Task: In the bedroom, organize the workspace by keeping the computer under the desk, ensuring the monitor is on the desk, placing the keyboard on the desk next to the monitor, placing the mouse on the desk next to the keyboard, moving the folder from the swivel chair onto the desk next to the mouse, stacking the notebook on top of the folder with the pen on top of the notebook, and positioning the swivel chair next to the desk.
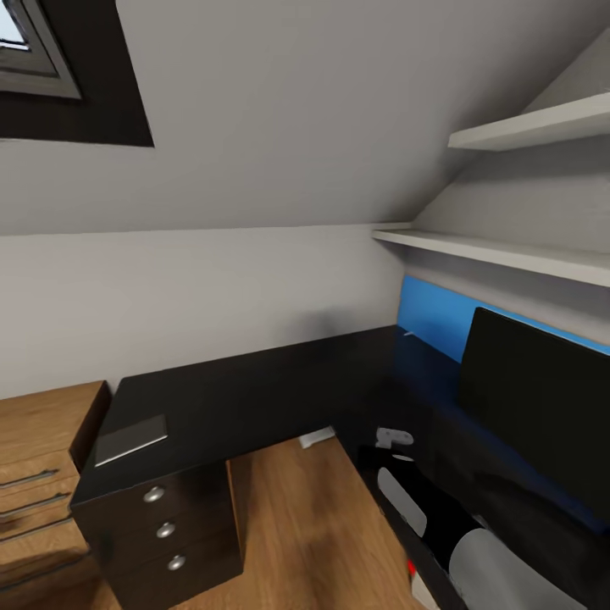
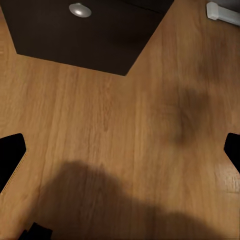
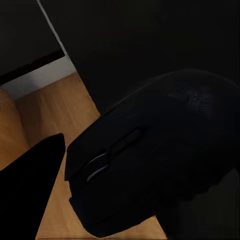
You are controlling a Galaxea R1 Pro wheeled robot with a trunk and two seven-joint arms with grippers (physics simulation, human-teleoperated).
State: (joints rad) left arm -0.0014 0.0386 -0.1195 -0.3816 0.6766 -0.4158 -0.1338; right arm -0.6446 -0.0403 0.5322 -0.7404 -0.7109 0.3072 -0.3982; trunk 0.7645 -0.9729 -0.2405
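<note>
Mouse (image 3: pixel 150 160), dark and rounded, scroll wheel visible, sits right up against the right wrist camera, between the right end effector (image 3: pixel 125 185) fingers; one dark finger (image 3: pixel 30 185) shows beside it, the other side is lost in black, so the grip looks closed on the mouse but contact on the far side cannot be told. Below it, light wood floor (image 3: pixel 45 110) and a white strip at the base of a dark panel.

Head view: L-shaped black counter (image 1: pixel 254 390) runs along the low grey wall and turns toward the right under a blue back panel (image 1: pixel 432 313). Monitor (image 1: pixel 542 398), black front, stands on the right wing against that panel. Notebook (image 1: pixel 131 439), thin grey rectangle, lies flat on the counter's left end above the dark drawers (image 1: pixel 165 529) with round silver knobs. Light wood cabinet (image 1: pixel 38 474) with bar handles stands just beside those drawers. Two white shelves (image 1: pixel 508 250) hang above the monitor; skylight (image 1: pixel 34 42) at upper left.

Left end effector (image 2: pixel 122 150) hangs over bare floor, black fingertips (image 2: pixel 11 152) spread wide, nothing between them; a drawer knob (image 2: pixel 80 9) and the white desk leg (image 2: pixel 222 12) lie ahead.
</note>
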